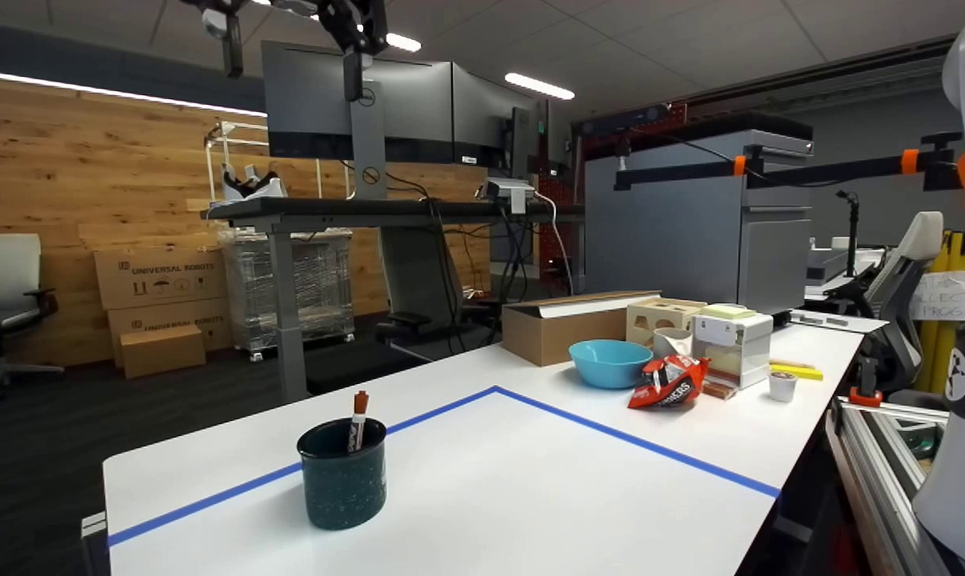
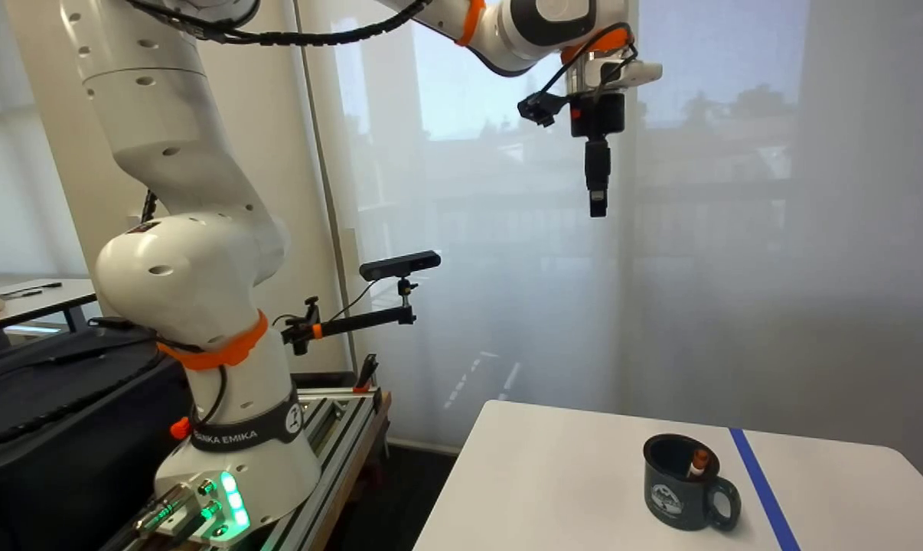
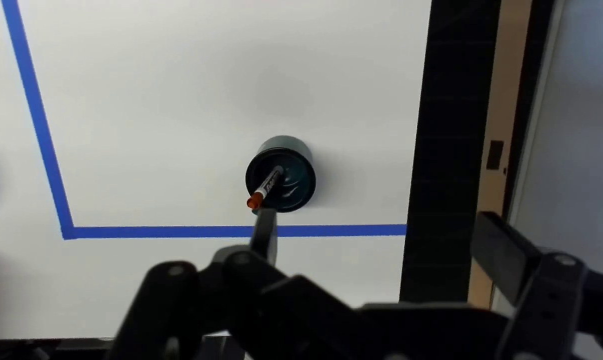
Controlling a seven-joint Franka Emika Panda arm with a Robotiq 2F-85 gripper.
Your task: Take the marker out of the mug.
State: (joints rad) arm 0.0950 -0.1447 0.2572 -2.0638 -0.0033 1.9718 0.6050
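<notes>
One mug (image 1: 343, 490), one marker (image 1: 358, 428).
Also on the counter (image 1: 570, 488), one bowl (image 1: 610, 365), one bag (image 1: 669, 382), one cardboard box (image 1: 566, 332), two tape strips (image 3: 241, 231); beyond it, at least three cartons (image 1: 166, 278) and at least three chairs (image 1: 6, 276).

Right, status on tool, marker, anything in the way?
Tool open, nothing held, hanging higher than the mug. Marker leaning inside it, cap end up. No obstruction seen over mug.

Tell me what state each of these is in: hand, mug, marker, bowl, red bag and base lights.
Hand: open, empty, raised.
Mug: upright.
Marker: leaning inside the mug, orange end up.
Bowl: upright, contents not visible.
Red bag: crumpled; can't tell if sealed.
Base lights: lit green.
</notes>
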